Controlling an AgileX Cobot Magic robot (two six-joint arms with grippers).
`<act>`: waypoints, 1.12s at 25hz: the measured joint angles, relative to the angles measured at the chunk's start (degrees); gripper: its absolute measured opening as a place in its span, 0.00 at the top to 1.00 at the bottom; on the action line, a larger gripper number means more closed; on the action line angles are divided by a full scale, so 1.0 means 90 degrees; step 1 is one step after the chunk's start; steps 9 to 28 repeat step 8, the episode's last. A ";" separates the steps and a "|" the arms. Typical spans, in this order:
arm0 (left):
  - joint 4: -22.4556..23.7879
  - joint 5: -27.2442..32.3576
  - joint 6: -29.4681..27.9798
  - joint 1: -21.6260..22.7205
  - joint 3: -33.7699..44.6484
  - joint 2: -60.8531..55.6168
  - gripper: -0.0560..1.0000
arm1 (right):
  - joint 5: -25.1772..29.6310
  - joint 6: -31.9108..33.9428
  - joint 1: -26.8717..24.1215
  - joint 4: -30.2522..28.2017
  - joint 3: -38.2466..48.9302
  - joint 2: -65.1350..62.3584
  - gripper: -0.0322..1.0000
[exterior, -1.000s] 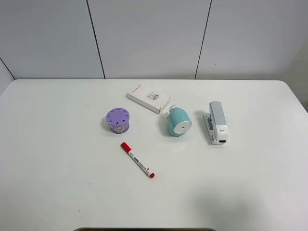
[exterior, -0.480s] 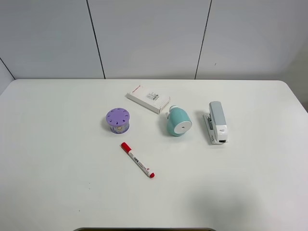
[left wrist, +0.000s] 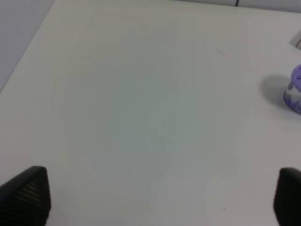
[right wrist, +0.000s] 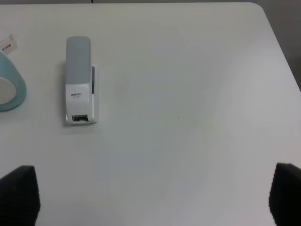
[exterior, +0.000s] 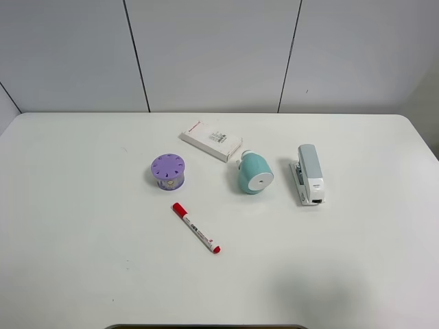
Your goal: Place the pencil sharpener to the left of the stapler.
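Observation:
The teal pencil sharpener (exterior: 254,173) lies on the white table (exterior: 82,205) with its round white face towards the front. It sits just left of the grey-and-white stapler (exterior: 310,174), with a small gap between them. In the right wrist view the stapler (right wrist: 80,80) shows whole and only an edge of the sharpener (right wrist: 9,89). My right gripper (right wrist: 153,193) is open above bare table, well short of the stapler. My left gripper (left wrist: 155,197) is open too, over bare table. Neither gripper appears in the exterior view.
A purple round holed container (exterior: 168,171) stands left of the sharpener and shows at the edge of the left wrist view (left wrist: 294,89). A flat white box (exterior: 211,140) lies behind them. A red-capped marker (exterior: 196,228) lies nearer the front.

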 joint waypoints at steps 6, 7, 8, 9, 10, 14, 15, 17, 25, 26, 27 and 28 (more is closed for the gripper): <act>0.0000 0.0000 0.0000 0.0000 0.0000 0.0000 0.04 | 0.0000 -0.0019 0.0000 0.0000 0.0000 0.0000 0.03; 0.0000 0.0000 0.0000 0.0000 0.0000 0.0000 0.04 | 0.0000 -0.0019 0.0000 0.0000 0.0000 0.0000 0.03; 0.0000 0.0000 0.0000 0.0000 0.0000 0.0000 0.04 | 0.0000 -0.0019 0.0000 0.0000 0.0000 0.0000 0.03; 0.0000 0.0000 0.0000 0.0000 0.0000 0.0000 0.04 | 0.0000 -0.0019 0.0000 0.0000 0.0000 0.0000 0.03; 0.0000 0.0000 0.0000 0.0000 0.0000 0.0000 0.04 | 0.0000 -0.0019 0.0000 0.0000 0.0000 0.0000 0.03; 0.0000 0.0000 0.0000 0.0000 0.0000 0.0000 0.04 | 0.0000 -0.0019 0.0000 0.0000 0.0000 0.0000 0.03; 0.0000 0.0000 0.0000 0.0000 0.0000 0.0000 0.04 | 0.0000 -0.0019 0.0000 0.0000 0.0000 0.0000 0.03; 0.0000 0.0000 0.0000 0.0000 0.0000 0.0000 0.04 | 0.0000 -0.0019 0.0000 0.0000 0.0000 0.0000 0.03; 0.0000 0.0000 0.0000 0.0000 0.0000 0.0000 0.04 | 0.0000 -0.0019 0.0000 0.0000 0.0000 0.0000 0.03; 0.0000 0.0000 0.0000 0.0000 0.0000 0.0000 0.04 | 0.0000 -0.0019 0.0000 0.0000 0.0000 0.0000 0.03; 0.0000 0.0000 0.0000 0.0000 0.0000 0.0000 0.04 | 0.0000 -0.0019 0.0000 0.0000 0.0000 0.0000 0.03; 0.0000 0.0000 0.0000 0.0000 0.0000 0.0000 0.04 | 0.0000 -0.0019 0.0000 0.0000 0.0000 0.0000 0.03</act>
